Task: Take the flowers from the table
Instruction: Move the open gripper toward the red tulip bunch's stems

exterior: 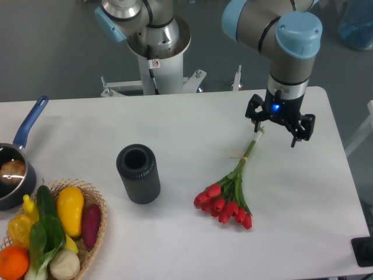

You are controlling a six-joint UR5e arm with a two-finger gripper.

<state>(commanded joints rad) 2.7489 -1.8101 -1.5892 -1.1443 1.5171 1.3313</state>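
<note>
A saucepan [13, 175] and a wicker basket [96, 230] of vegetables are sitting at the far left of the counter [175, 125], and a dark cylinder [139, 174] is standing upright right of them — none of these is being touched. Further right, the flowers [228, 197] are lying flat on the counter, red heads toward the near edge, the tied stems running up and to the right on a slant. The thin stem tips are ending just under the tool [280, 126], which is being held over them with its fingers spread apart and nothing clamped between. The coming grasp is judged to turn on this slanted long axis — the fingers are best closed across the stems, not along them
</note>
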